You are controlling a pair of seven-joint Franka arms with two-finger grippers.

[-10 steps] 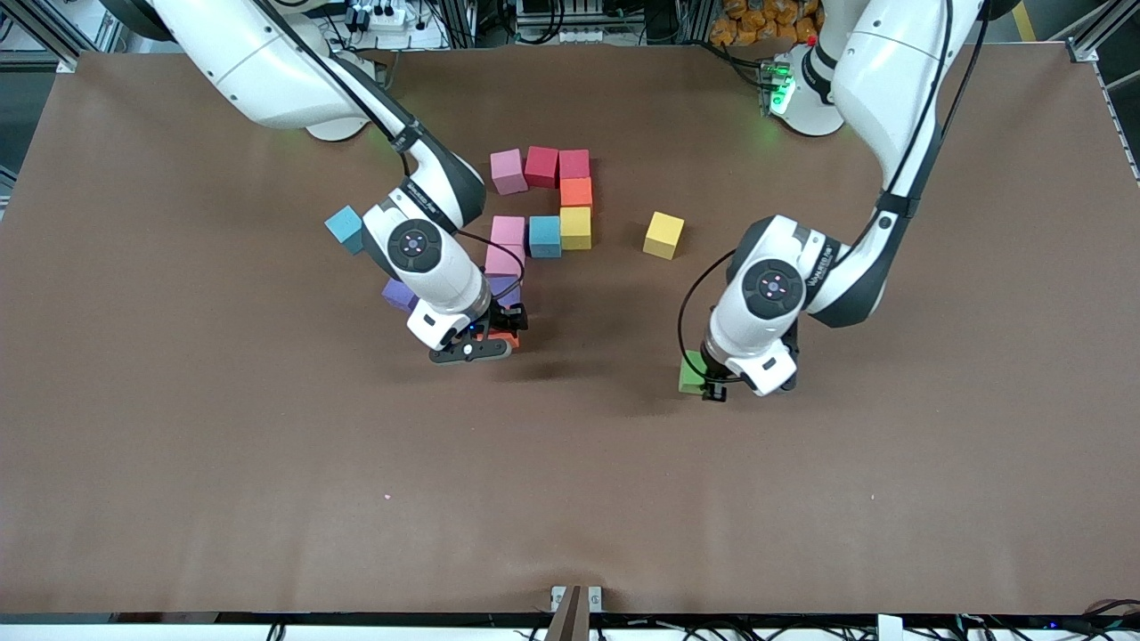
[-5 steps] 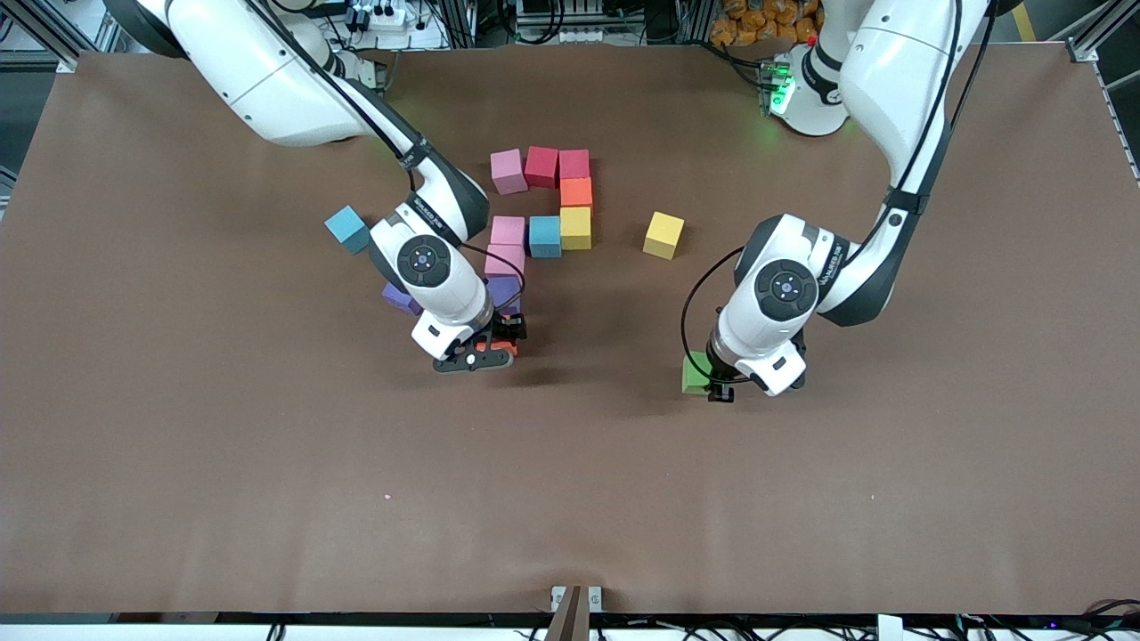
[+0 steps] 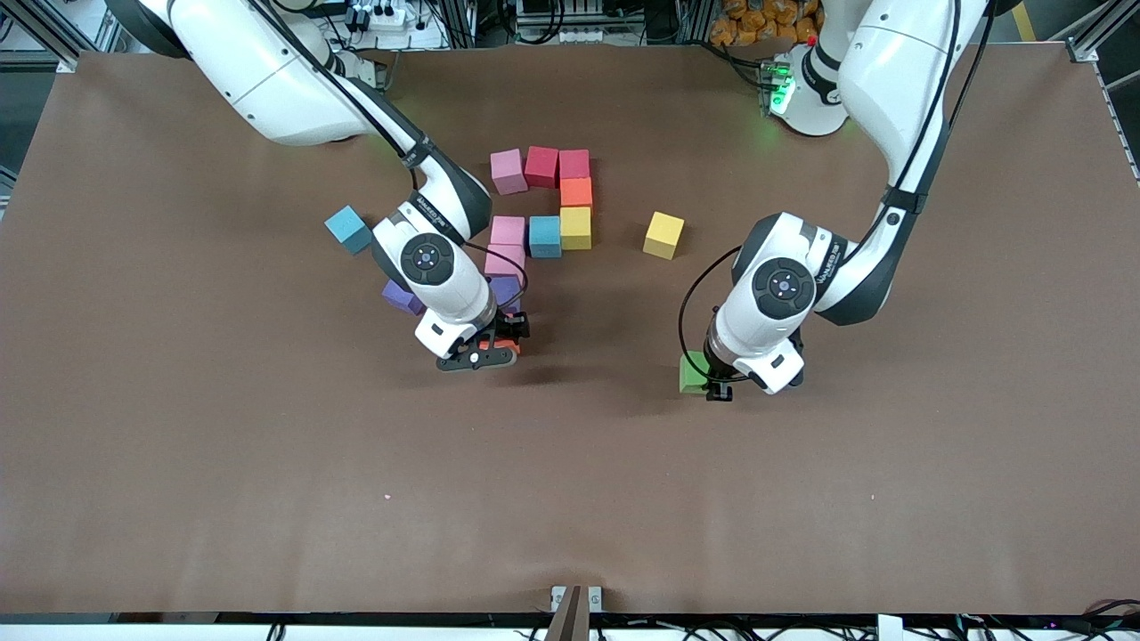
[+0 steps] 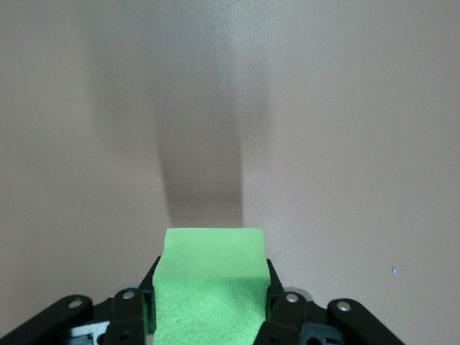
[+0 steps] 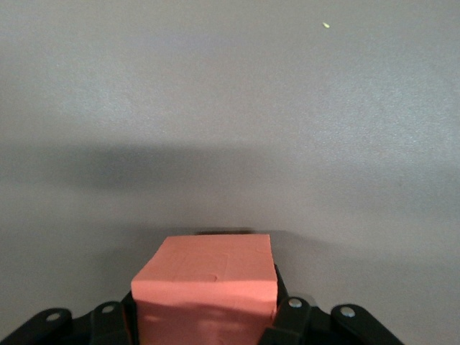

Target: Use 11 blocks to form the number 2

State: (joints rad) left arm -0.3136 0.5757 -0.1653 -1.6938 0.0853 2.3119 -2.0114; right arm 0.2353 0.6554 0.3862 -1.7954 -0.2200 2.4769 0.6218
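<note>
The partial number 2 is a run of touching blocks: pink, red, red, orange, yellow, light blue, pink, pink and purple. My right gripper is shut on an orange-red block, low over the table right beside that purple block. My left gripper is shut on a green block, low over bare table toward the left arm's end.
Three loose blocks lie on the brown table: a yellow one beside the digit toward the left arm's end, a light blue one and a purple one, partly hidden by the right wrist, toward the right arm's end.
The right hand has shifted slightly with the orange-red block, staying beside the purple block. The left hand has barely moved with the green block. Both grips are unchanged.
</note>
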